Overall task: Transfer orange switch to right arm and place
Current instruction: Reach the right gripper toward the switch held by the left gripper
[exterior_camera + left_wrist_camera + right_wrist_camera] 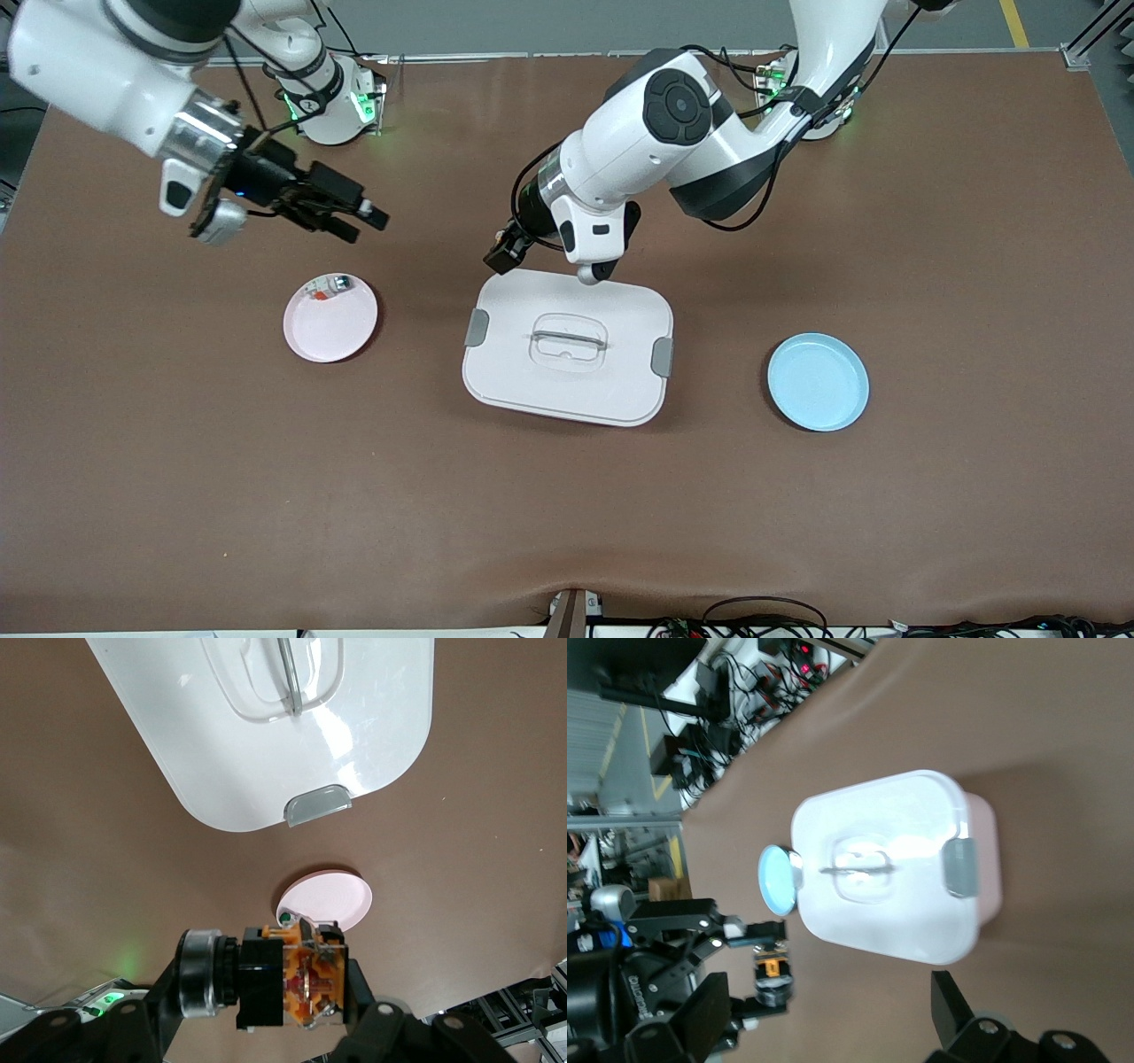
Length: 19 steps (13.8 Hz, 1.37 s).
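Nearest the front camera, mid-table, sits the white lidded box (568, 346), between the blue plate (818, 382) and the pink plate (330, 317) holding a pale small part (329, 288). Over bare table just above the box's edge toward the bases, the left gripper (501, 251) is clamped on the orange switch (288, 975). Toward the right arm's end, the right gripper (354, 218) hangs spread over the table

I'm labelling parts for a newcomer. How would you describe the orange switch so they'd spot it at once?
Start at the white lidded box mid-table. Just above its edge toward the robots' bases hangs the left gripper, its fingers shut on the orange switch. It is a stubby black block with an orange middle, unlike the pale part lying in the pink plate.
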Motion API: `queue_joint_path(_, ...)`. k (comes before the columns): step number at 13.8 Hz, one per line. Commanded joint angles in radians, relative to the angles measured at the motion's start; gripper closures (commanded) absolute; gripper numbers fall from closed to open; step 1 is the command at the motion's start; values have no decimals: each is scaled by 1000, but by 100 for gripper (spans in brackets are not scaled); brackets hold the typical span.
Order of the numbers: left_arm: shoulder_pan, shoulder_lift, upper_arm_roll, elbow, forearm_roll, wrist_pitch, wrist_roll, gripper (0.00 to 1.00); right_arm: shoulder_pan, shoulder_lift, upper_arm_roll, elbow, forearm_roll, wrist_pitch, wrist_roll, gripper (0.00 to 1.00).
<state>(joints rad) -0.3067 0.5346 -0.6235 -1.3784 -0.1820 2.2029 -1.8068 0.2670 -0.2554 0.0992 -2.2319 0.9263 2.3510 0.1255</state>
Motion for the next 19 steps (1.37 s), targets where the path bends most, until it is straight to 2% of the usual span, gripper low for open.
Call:
queue_joint_path(1, -14, 31, 5, 47, -14, 3, -31, 100, 116, -30, -10, -54, 40, 152, 72, 0)
queue_joint_path(3, -15, 42, 5, 59, -14, 3, -36, 100, 184, -21, -10, -78, 40, 258, 114, 0)
queue_joint_path(7, -15, 42, 5, 59, -14, 3, -52, 100, 267, 37, -10, -80, 43, 382, 180, 0)
queue_joint_path(10, -15, 42, 5, 59, -16, 3, -74, 100, 322, 91, -10, -77, 83, 467, 187, 0)
queue_joint_path(19, -15, 59, 5, 61, -14, 3, -115, 100, 324, 200, -10, 18, 83, 458, 164, 0)
